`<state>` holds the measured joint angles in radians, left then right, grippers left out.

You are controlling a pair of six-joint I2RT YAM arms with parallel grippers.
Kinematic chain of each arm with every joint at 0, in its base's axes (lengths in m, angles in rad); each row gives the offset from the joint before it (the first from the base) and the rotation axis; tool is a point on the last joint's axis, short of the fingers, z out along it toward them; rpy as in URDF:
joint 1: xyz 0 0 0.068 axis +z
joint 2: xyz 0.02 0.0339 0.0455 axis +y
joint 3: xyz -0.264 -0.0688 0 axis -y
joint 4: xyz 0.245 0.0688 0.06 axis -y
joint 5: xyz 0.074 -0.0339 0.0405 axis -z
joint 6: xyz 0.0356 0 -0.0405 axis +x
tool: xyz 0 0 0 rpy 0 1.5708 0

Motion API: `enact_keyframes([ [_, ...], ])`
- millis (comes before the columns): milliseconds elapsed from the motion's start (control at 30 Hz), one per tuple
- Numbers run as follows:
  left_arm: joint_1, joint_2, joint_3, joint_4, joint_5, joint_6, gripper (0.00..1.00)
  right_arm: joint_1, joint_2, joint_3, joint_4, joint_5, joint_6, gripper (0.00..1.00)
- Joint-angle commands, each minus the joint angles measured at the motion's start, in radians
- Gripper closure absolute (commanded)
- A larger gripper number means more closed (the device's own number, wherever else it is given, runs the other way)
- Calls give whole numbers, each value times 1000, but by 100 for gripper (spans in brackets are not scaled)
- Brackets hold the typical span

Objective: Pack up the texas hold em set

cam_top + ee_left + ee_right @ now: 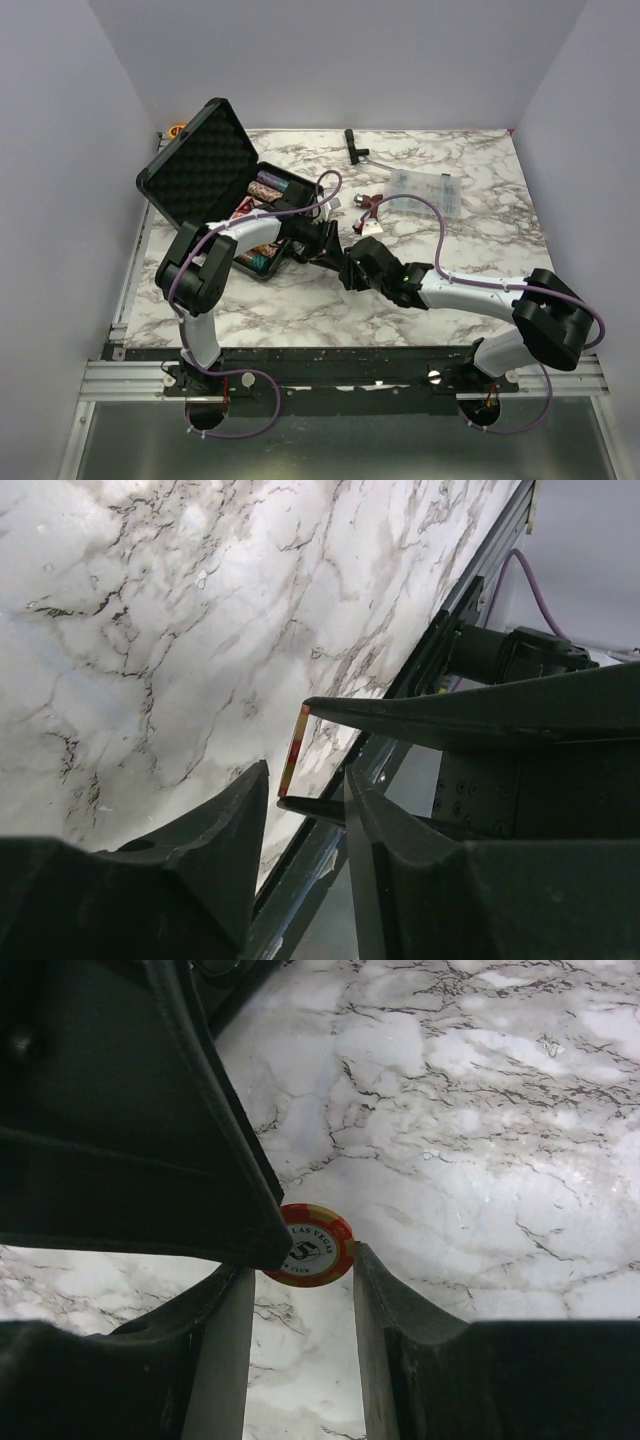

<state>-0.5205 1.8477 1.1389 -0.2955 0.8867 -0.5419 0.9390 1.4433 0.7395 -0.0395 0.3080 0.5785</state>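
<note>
While my right gripper (300, 1265) pinches a poker chip (315, 1248) over the tabletop (480, 1110) beside the open briefcase (200, 165), my left gripper (306, 770) straddles it, jaws apart. Handover, I judge; next left clamps, right releases.

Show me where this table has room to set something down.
The marble table is bare at its front middle and right of the clear box. Crowded where the left claw and right claw meet by the black case.
</note>
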Motion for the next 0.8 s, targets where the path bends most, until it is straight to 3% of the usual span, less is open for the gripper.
enact_keyframes([
  [0, -19, 32, 39, -21, 56, 34, 68, -3, -20, 18, 30, -1, -14, 100],
  [400, -40, 55, 56, -52, 73, 66, 79, -3, -15, 23, 60, -7, -16, 100],
  [667, -45, 79, 78, -86, 64, 87, 68, -3, -15, 24, 67, -25, -21, 100],
  [767, -49, 81, 83, -88, 72, 92, 77, -2, -11, 24, 67, -29, -21, 100],
])
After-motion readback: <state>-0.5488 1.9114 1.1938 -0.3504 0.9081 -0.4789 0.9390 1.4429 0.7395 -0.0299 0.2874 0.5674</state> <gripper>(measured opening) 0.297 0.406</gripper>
